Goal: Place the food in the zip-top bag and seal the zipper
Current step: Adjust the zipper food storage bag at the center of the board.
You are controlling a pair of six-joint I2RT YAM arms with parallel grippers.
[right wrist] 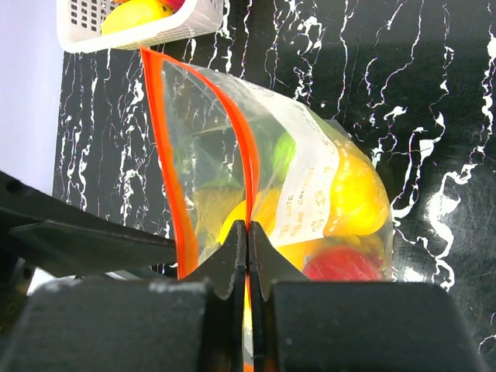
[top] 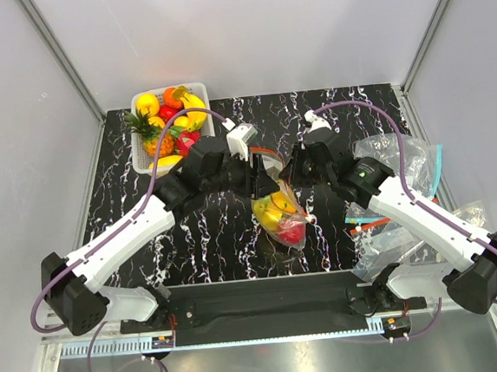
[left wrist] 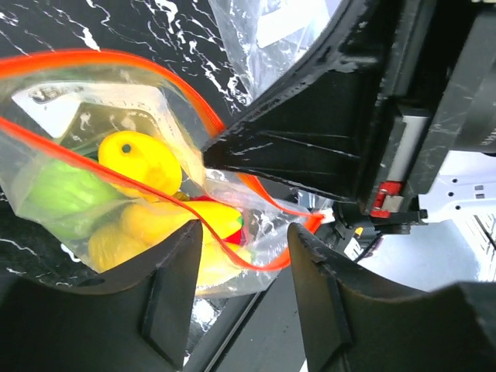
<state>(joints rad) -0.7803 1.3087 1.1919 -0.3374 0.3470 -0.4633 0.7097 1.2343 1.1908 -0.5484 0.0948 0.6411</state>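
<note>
The zip-top bag [top: 284,219] is held upright over mid-table with the food inside. The right wrist view shows a yellow fruit [right wrist: 356,194], a red apple [right wrist: 341,263], a green apple [right wrist: 284,151] and the yellow banana bunch [right wrist: 232,221]. The white printed patch [right wrist: 306,186] faces my right wrist. My right gripper [right wrist: 247,232] is shut on one lip of the orange-red zipper [right wrist: 249,155]. The other lip [right wrist: 164,155] stands apart, so the mouth gapes. My left gripper [left wrist: 244,267] is open, and its jaws straddle the zipper's end loop [left wrist: 267,260] without touching it.
A white basket [top: 145,151] with more toy fruit stands at the back left. Several spare clear bags [top: 395,169], one with a teal strip, lie at the right. The right gripper's finger [left wrist: 302,155] fills the left wrist view's middle.
</note>
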